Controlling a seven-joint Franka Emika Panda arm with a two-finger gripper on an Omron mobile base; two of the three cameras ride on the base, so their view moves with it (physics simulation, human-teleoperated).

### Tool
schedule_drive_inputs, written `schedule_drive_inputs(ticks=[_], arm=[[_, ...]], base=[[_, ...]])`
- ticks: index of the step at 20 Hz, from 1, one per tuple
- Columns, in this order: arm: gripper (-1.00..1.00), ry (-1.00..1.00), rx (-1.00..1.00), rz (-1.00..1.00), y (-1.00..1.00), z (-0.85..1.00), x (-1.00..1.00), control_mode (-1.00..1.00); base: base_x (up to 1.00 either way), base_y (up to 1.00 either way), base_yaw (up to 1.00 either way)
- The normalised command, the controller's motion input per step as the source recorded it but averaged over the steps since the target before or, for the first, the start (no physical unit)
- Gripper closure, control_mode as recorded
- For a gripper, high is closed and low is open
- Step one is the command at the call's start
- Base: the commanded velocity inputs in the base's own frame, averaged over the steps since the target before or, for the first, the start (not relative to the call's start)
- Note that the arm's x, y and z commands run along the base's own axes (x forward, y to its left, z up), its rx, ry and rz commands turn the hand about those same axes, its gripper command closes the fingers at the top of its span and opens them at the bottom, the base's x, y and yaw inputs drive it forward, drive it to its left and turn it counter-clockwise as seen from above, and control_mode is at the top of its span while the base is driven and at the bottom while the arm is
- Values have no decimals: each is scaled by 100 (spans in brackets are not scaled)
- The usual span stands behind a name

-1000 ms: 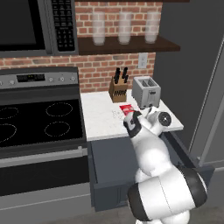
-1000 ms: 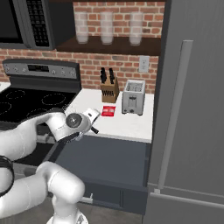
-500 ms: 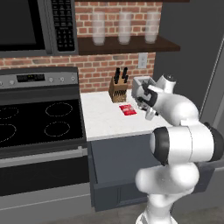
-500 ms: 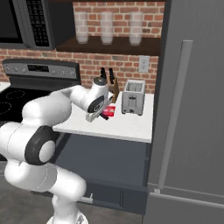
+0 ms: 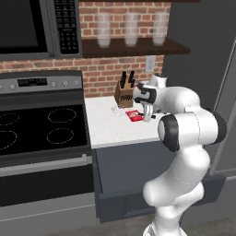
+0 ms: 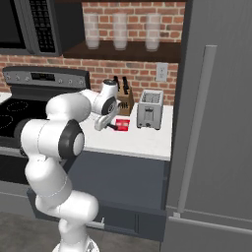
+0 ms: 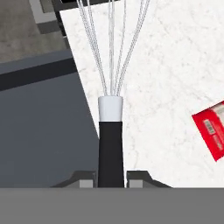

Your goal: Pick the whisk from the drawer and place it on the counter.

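My gripper [image 7: 110,177] is shut on the black handle of the whisk [image 7: 110,140]. The silvery wire loops reach away from the fingers over the white counter [image 7: 175,74], near its front edge. In the base views the hand hangs low over the counter [image 5: 110,129], with the gripper [image 5: 148,115] [image 6: 103,125] close beside a red packet. The dark grey drawer [image 6: 118,216] stands pulled out below the counter [image 6: 142,142]. Its inside [image 7: 39,131] lies to the left of the whisk in the hand view.
A red packet [image 7: 212,131] [image 5: 135,116] lies on the counter by the gripper. A knife block [image 5: 123,94] and a toaster [image 6: 149,109] stand at the back wall. The black stovetop [image 5: 41,129] is to the left, the tall fridge [image 6: 216,123] to the right.
The arm has swung up from over the open drawer to above the counter, carrying the whisk. The gripper has stayed shut on it.
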Motion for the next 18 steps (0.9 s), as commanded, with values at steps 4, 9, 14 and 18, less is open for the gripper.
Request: schedule_drive_inputs(ticks=[4, 9, 14, 18], arm=[[100, 0, 0, 11, 23, -43, 3, -100], [100, 0, 0, 8, 16, -45, 37, -100], [100, 0, 0, 5, 13, -55, 44, -100], [100, 0, 0, 3, 12, -49, 48, -100]], base=[[0, 0, 0], [0, 0, 0], [0, 0, 0], [0, 0, 0]])
